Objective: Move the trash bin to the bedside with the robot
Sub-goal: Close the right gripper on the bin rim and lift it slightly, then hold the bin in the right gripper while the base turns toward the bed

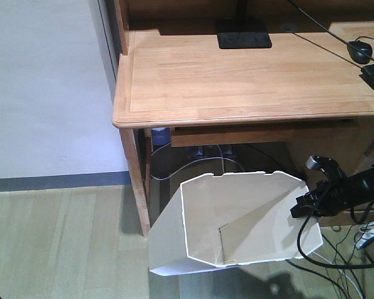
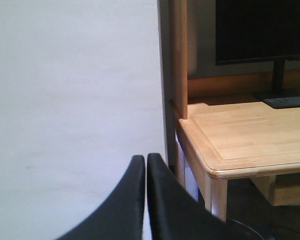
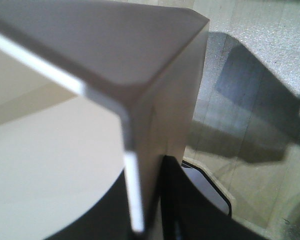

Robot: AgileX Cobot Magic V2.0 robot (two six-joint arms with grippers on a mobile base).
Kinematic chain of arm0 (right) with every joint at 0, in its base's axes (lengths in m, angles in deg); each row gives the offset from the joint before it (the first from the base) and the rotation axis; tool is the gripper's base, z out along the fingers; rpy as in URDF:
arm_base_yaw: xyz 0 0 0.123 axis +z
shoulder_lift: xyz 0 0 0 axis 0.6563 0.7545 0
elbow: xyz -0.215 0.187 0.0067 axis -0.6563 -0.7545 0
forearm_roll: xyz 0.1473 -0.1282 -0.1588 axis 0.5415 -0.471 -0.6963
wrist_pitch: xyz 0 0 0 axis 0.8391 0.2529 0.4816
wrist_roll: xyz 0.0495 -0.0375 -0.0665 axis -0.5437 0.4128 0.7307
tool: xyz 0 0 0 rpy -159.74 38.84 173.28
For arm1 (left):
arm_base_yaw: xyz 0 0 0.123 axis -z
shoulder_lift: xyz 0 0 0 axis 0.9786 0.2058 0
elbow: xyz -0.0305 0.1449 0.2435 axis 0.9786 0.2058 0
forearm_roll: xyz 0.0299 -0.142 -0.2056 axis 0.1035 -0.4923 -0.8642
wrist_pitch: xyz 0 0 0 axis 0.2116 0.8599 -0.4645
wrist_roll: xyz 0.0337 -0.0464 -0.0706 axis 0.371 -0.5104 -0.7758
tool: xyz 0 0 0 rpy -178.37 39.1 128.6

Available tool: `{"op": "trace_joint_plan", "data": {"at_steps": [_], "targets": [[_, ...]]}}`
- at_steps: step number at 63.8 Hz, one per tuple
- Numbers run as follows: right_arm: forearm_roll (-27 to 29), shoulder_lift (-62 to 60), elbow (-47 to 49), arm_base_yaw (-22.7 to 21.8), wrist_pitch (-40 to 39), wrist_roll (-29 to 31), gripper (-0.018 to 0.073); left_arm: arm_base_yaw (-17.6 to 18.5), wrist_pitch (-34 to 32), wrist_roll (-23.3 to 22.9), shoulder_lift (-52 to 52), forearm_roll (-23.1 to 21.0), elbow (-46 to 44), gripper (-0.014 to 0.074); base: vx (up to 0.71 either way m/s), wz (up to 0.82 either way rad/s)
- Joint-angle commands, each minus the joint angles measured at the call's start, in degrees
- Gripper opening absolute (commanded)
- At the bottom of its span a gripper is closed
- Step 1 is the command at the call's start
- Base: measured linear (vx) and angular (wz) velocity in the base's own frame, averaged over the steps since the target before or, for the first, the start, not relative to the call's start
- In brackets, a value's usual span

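The right gripper (image 3: 150,200) pinches one wall of the trash bin (image 1: 249,205) at a corner of its faceted rim, with one black finger inside and the other outside. Seen edge-on in the right wrist view, the wall is a thin sheet. I judge the bin light and empty but flexible, likely to bow or twist if dragged by one side. The smooth plastic may also slip through a pinch. The folded corner is probably the stiffest place to hold, better than mid-panel, and a slow pull should keep the bin from swinging.

The left gripper (image 2: 146,175) holds nothing. Its fingers are pressed together and it points at the bare wall beside the counter.

The bin is white outside and cream inside, angular, with flat panels meeting at creases and nothing visible in it. It sits low, just beside the left leg of the counter (image 1: 249,75), and appears tipped. I cannot tell whether its base rests fully on the wooden floor (image 1: 62,237).

Cables (image 1: 193,163) hang under the counter behind the bin. A monitor stand (image 1: 243,32) and a mouse (image 1: 360,51) lie on top. No bed is in view.
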Motion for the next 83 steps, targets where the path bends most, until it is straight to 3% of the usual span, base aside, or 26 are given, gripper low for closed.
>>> {"op": "trace_joint_plan", "data": {"at_steps": [1,38,83], "targets": [[4.34,-4.14,0.51,-0.21,13.38,-0.01,-0.0004,0.36,-4.22,-0.79,-0.43,-0.54,0.67,-0.0006,0.00,0.00],[4.34,-4.14,0.51,-0.21,13.38,-0.01,-0.0004,0.36,-4.22,-0.79,-0.43,-0.54,0.67,-0.0006,-0.03,0.12],[4.34,-4.14,0.51,-0.21,13.38,-0.01,-0.0004,0.36,-4.22,-0.79,-0.43,-0.54,0.67,-0.0006,-0.08,0.49]]}}
